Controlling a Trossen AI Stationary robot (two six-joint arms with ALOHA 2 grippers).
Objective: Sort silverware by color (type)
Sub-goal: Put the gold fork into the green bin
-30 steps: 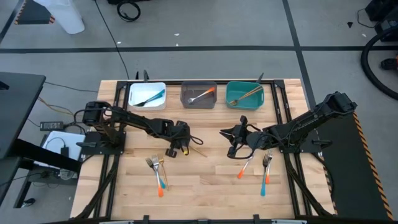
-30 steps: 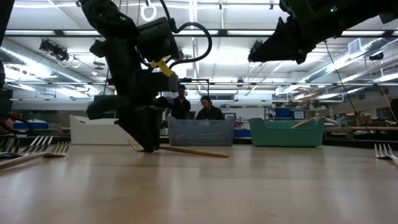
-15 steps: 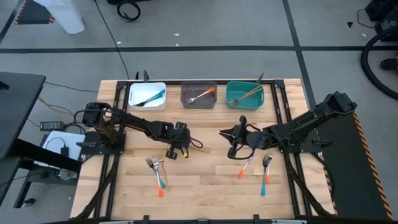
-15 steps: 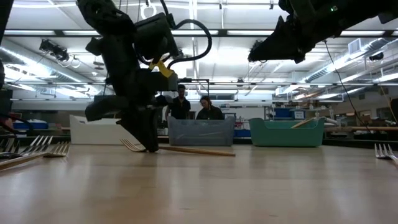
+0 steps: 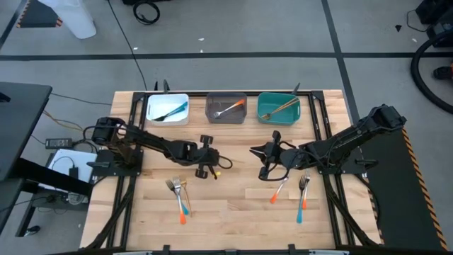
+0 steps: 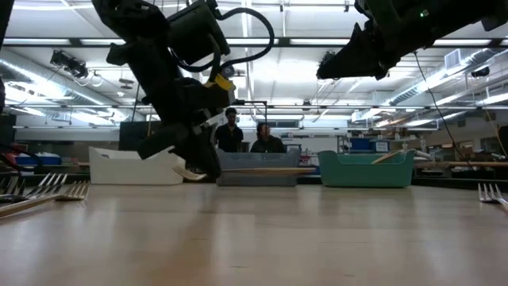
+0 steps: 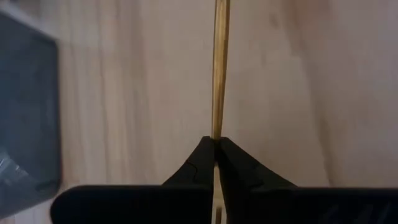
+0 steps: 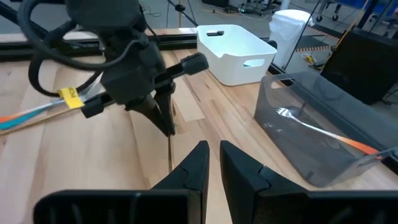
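Observation:
My left gripper (image 5: 210,168) is shut on a slim all-gold fork (image 6: 262,169), which hangs level above the middle of the table. In the low view its tines (image 6: 185,171) point left and its handle runs right. My right gripper (image 5: 263,167) hovers right of the centre, a narrow gap between its fingers (image 8: 200,163) and nothing in it. More silverware lies flat on the table: a small cluster with blue, orange and gold handles (image 5: 180,195) at the near left, an orange-handled piece (image 5: 278,190) and a fork (image 5: 304,193) at the near right. My left gripper pinches the gold fork's neck (image 7: 216,135), just behind the tines, between its two fingers. The fingers slant down from the table's left. The handle (image 7: 221,62) sticks out ahead of the fingertips. The fork is level and lifted clear of the table.
Three bins stand in a row at the far edge: a white bin (image 5: 157,110) with a blue-handled piece, a grey bin (image 5: 226,117) with an orange-handled piece, and a teal bin (image 5: 267,112) with a gold piece. Two people sit beyond the table (image 6: 246,135).
My left gripper has risen a little and turned at the wrist, taking the gold fork with it. The fork lay on the table a second ago; first its tines came up, and now the whole fork hangs level, clear of the wood.

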